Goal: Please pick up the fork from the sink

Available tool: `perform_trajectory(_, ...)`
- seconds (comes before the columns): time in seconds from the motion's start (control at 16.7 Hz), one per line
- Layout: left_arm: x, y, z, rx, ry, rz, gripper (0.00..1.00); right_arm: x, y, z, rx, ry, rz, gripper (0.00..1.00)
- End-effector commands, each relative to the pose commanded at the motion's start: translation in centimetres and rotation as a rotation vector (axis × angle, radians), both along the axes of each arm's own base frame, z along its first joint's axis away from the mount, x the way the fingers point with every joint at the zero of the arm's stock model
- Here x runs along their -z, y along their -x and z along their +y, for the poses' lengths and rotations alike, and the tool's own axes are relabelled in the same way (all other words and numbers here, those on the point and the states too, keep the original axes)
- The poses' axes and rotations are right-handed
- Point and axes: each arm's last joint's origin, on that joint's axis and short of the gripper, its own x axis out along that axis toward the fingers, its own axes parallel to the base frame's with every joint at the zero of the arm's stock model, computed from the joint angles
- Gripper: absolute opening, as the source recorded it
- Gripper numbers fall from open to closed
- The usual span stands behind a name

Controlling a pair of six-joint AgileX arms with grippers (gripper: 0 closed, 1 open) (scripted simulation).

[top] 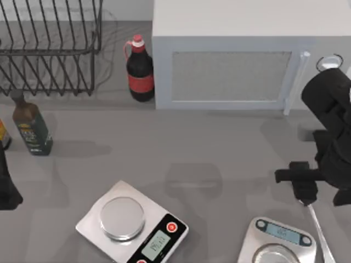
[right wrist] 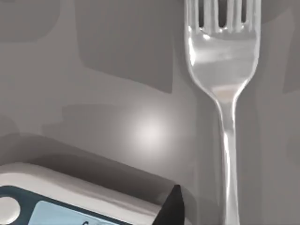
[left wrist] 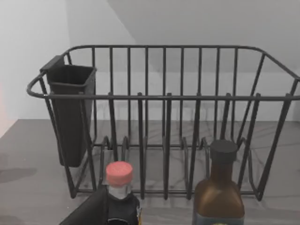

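The fork (top: 319, 232) is a thin shiny silver utensil lying flat on the grey counter at the front right, beside a small scale. In the right wrist view its tines and narrow handle (right wrist: 224, 75) show large and close on the grey surface. My right gripper (top: 305, 193) hangs over the fork's head end, with the handle running out from under it toward the front edge. My left arm (top: 5, 189) stays parked at the far left edge. The sink is out of view.
A silver scale (top: 131, 226) sits front centre and a second scale (top: 277, 244) lies just left of the fork. A white cabinet (top: 236, 60) stands at the back right, a wire rack (top: 49, 49) back left. Bottles (top: 140, 68) (top: 32, 129) stand near the rack.
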Motion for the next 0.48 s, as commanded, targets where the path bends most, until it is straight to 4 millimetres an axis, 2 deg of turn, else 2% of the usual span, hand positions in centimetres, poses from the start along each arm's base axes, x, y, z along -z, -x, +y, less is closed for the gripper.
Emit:
perform_trajectory(0.12, 0.0, 0.0, 0.0, 0.0, 0.0, 0.0, 1.0, 0.0, 0.0, 0.0, 0.0, 0.0, 0.0, 0.98)
perform_trajectory(0.48, 0.0, 0.0, 0.0, 0.0, 0.0, 0.0, 1.0, 0.0, 0.0, 0.0, 0.0, 0.0, 0.0, 1.0)
